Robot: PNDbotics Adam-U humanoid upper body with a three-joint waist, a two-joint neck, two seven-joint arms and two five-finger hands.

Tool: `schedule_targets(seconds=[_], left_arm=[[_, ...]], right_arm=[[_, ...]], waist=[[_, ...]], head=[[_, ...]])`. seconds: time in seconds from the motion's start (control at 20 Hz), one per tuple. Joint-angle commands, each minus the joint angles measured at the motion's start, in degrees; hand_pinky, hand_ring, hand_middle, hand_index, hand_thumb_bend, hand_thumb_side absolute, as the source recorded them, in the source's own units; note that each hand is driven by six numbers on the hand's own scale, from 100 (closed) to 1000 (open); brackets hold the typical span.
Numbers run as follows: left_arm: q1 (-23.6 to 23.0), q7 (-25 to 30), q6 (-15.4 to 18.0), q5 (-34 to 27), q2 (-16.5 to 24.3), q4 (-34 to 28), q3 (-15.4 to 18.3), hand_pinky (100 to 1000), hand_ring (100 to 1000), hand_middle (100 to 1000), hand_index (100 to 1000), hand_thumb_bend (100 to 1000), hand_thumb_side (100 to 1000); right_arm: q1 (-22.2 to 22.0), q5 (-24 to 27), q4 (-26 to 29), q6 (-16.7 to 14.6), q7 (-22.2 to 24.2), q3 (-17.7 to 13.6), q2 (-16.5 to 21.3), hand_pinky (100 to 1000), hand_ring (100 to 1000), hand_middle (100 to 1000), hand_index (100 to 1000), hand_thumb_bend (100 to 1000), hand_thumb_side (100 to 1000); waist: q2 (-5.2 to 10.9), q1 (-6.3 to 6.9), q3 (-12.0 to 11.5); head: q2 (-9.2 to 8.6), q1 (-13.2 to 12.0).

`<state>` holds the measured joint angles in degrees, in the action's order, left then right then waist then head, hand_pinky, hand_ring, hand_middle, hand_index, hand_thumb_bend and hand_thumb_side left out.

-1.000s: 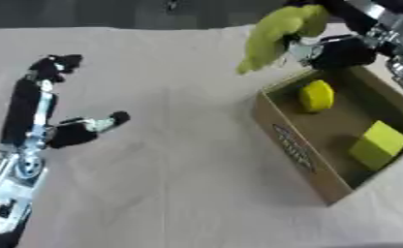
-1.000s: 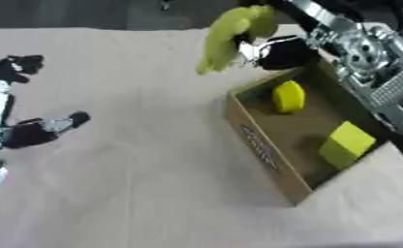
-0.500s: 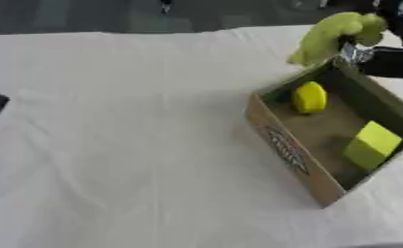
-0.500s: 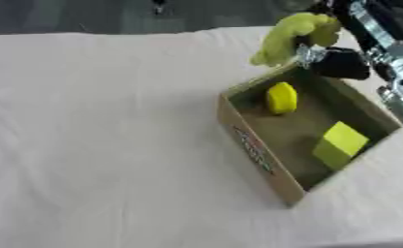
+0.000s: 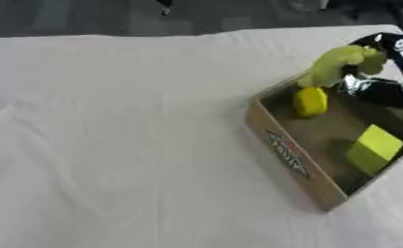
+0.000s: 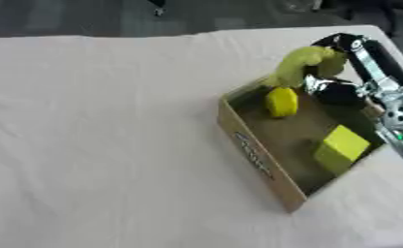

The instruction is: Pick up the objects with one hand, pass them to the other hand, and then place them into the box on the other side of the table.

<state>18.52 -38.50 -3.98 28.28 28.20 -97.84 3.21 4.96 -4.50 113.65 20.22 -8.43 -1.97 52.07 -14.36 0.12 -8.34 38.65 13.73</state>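
Observation:
A yellow-green banana-shaped object (image 6: 300, 64) hangs over the far end of the open cardboard box (image 6: 257, 154), held by my right hand (image 6: 336, 91), whose fingers are curled round its upper end. Its lower tip nearly touches a round yellow object (image 6: 282, 101) that lies inside the box at the far end. A yellow-green block (image 6: 340, 148) lies in the box nearer its front right corner. My right arm comes in from the right edge over the box. My left hand shows in neither view.
The box sits askew on the right side of a table covered with a pale cloth (image 5: 112, 145). The table's far edge (image 5: 154, 36) runs along the top, with dark floor beyond.
My right hand has carried the banana-shaped object lower, down over the far end of the box. The whole picture has shifted only slightly; my left arm has moved out of view.

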Motion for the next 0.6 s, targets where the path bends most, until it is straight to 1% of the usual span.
schedule_targets(seconds=[0.05, 0.15, 0.2, 0.3, 0.35, 0.45, 0.55, 0.6], left_arm=[[0.17, -0.91, -0.02, 0.07, 1.21, -1.12, 1.28, 640, 659, 639, 793, 809, 497], [0.16, -1.01, -0.13, 0.29, 1.34, -1.07, 1.47, 641, 659, 639, 793, 809, 497], [0.13, -1.05, -0.21, 0.40, 1.38, -1.04, 1.59, 641, 660, 640, 793, 808, 497], [0.06, -1.07, -0.35, 0.67, 1.49, -1.02, 1.75, 642, 661, 641, 793, 809, 497], [0.03, -1.06, -0.42, 0.84, 1.53, -1.02, 1.82, 642, 661, 641, 793, 809, 497], [-0.09, -1.16, -0.59, 1.07, 1.57, -1.02, 2.01, 642, 661, 641, 794, 808, 497], [-0.27, -1.33, -0.70, 1.20, 1.59, -1.06, 2.18, 642, 662, 641, 794, 808, 497], [-0.32, -1.43, -0.76, 1.27, 1.59, -1.08, 2.29, 642, 662, 642, 794, 808, 497]], right_arm=[[0.05, -2.63, 0.05, 0.72, 1.27, -0.28, 1.00, 903, 732, 556, 808, 100, 121], [-0.13, -4.39, -0.71, 0.76, 2.06, -0.26, 1.15, 904, 776, 606, 843, 100, 140], [-0.20, -5.41, -1.23, 0.90, 2.42, -0.28, 1.21, 906, 822, 670, 882, 100, 160], [-0.30, -7.90, -2.21, 1.23, 2.80, -0.39, 1.17, 914, 881, 752, 936, 100, 200], [-0.38, -9.16, -2.74, 1.40, 3.29, -0.38, 1.13, 918, 904, 778, 951, 105, 224], [-0.56, -11.89, -3.80, 1.57, 4.76, -0.43, 1.10, 931, 953, 829, 973, 179, 260], [-0.75, -14.44, -4.59, 1.79, 6.05, -0.66, 0.90, 950, 1000, 877, 994, 230, 285], [-0.87, -15.51, -4.80, 1.85, 6.55, -0.77, 0.83, 956, 1000, 890, 1000, 247, 296]], waist=[[0.65, 0.06, -0.15], [0.67, 0.07, -0.19], [0.69, 0.07, -0.21], [0.71, 0.08, -0.24], [0.72, 0.08, -0.26], [0.74, 0.06, -0.27], [0.75, 0.06, -0.26], [0.75, 0.05, -0.25]], head=[[-0.48, 0.14], [-0.43, 0.16], [-0.44, 0.18], [-0.46, 0.16], [-0.43, 0.16], [-0.43, 0.13], [-0.51, 0.03], [-0.52, -0.03]])
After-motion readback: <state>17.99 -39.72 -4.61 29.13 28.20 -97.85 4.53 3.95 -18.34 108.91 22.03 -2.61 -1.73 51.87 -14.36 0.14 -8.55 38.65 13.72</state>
